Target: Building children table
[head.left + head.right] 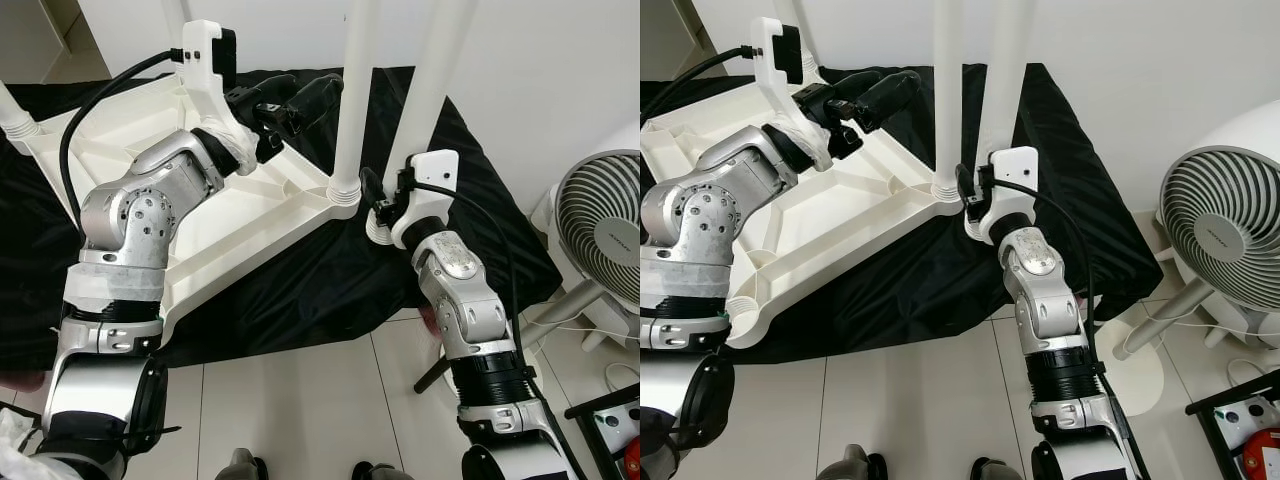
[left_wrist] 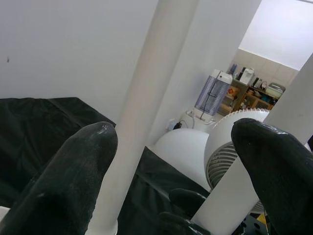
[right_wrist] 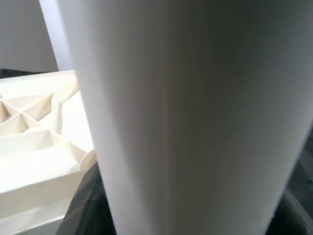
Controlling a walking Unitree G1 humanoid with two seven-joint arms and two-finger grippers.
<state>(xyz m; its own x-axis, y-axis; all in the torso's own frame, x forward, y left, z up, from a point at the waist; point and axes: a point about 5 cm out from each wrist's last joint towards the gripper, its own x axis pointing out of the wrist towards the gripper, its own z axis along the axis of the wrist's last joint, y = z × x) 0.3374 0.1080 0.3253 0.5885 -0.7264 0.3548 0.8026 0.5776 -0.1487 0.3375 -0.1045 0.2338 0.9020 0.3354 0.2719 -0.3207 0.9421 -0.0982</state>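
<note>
Now the upturned white table [image 1: 270, 215] is lying on a black cloth [image 1: 300, 290] spread over a work table [image 1: 300, 400], with one leg [image 1: 355, 90] standing upright in its right corner socket. Bent sharply at the elbow, the left arm is reaching forward across the tabletop's ribbed underside, and its left pincer [image 1: 295, 105] is hovering above the frame with fingers [image 2: 73, 181] spread wide, holding nothing. Stretching forward from lower right, the right arm is pressing its right pincer [image 1: 378, 205] against the base of a second leg [image 1: 435, 80], which is leaning just beside the corner; whether its fingers are closed around that leg, I cannot tell. Beside the cloth on the right, a white fan [image 1: 600, 230] is standing.
</note>
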